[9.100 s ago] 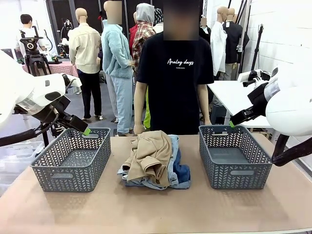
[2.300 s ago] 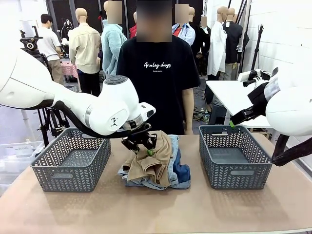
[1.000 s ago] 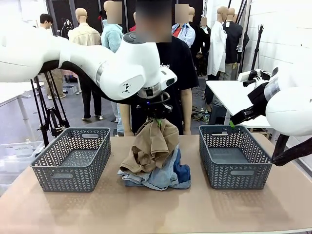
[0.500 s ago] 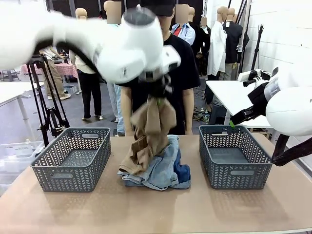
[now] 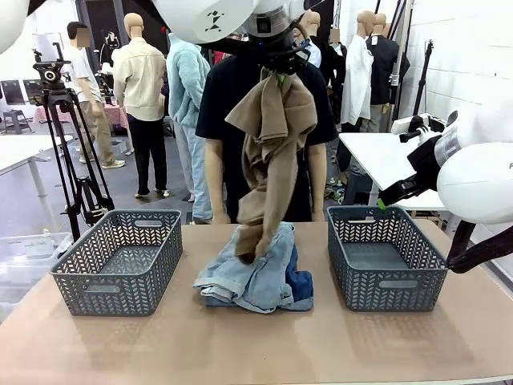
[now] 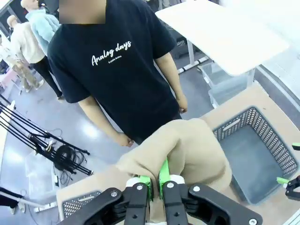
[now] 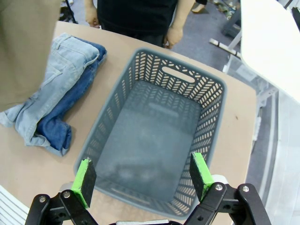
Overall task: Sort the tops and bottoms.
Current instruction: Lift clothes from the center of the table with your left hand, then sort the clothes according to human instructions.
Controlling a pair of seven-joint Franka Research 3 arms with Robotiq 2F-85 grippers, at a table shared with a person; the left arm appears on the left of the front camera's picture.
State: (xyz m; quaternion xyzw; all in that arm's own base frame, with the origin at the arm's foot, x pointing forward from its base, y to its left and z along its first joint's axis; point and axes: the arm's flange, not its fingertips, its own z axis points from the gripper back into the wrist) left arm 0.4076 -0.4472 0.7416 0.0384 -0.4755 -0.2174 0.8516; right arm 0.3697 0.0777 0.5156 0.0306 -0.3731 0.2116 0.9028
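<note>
High above the tabletop point(image 5: 240, 345), left end effector point(image 5: 278, 68) pinches the tan top point(image 5: 272, 136) — its hem brushes the jeans point(image 5: 256, 281) and could drag them; right end effector point(image 7: 143, 176) gapes empty.

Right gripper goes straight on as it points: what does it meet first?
Probably the bare floor of the grey basket, which the open right gripper looks straight into; nothing seems to lie between.

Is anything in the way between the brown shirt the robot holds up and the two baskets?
Nothing visible is in the way. The tan shirt hangs from the left gripper, its lower end reaching the denim pile. The left basket and the right basket stand open-topped on either side.
</note>
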